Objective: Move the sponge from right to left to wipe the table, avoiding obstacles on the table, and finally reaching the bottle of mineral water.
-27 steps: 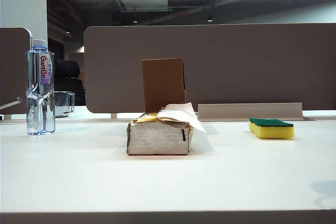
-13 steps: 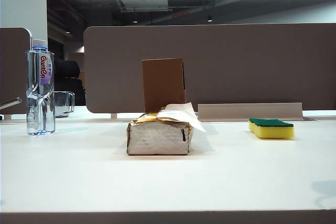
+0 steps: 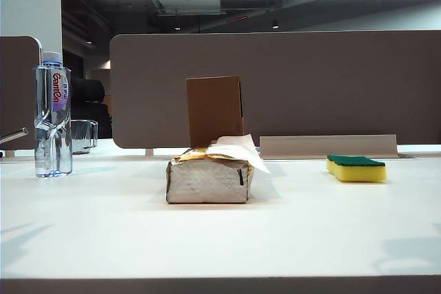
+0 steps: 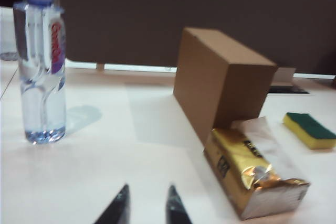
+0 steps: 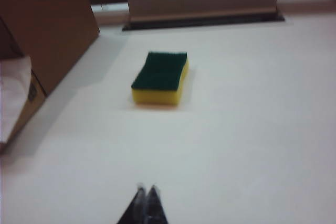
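- Table: wide white top w/ darker front edge. Whole wipe left to do, by my read – nothing along the route looks disturbed. Biggest open room is the near strip between front edge and the things; a narrower lane runs behind, toward the partition.
- Cardboard box: upright, mid-table, blocks the straight line R→L. Stands just behind the tissue pack, seems to touch it in the left wrist view.
- Bottle of mineral water: far left, upright, capped – the end point. Bare table beside it; glass cup sits just behind.
- Tissue pack: in front of the box, tissue sticking out toward the sponge side. Pack + box = one obstacle; going round by the near side looks roomier.
- Sponge: right side, flat on table, green side up, untouched, well apart from the pack. Clear all round, so approach from above looks easy.
- Left gripper: low over table on bottle side, tips spread a little, nothing between them.
- Right gripper: short of the sponge, fingers pressed together, empty – must open before any grasp.
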### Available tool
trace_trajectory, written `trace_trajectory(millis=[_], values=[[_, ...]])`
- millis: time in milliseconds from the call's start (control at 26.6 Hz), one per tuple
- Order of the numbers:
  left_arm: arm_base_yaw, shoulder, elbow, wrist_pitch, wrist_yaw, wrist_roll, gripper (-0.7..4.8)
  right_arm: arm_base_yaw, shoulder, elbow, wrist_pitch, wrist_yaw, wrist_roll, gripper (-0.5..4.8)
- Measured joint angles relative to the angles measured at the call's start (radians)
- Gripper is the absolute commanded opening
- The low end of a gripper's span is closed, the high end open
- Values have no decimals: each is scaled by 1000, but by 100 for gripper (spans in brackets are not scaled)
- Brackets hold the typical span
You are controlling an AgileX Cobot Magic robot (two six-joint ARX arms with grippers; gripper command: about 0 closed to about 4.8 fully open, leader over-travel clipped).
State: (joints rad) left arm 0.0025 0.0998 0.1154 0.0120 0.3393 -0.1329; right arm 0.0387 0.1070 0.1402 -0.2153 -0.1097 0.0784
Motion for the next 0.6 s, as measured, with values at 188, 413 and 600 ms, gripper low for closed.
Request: trace_trajectory(millis=[188,413,600], values=[[0,0,77,-78,55,-21,90,0,0,64,-21,0,16,0],[0,0,213,-240,103,-24,193,0,0,186,-143,-5,111,1],[0,0,270,-304,180,-76,193,0,1,258,-216,-70,132,9]])
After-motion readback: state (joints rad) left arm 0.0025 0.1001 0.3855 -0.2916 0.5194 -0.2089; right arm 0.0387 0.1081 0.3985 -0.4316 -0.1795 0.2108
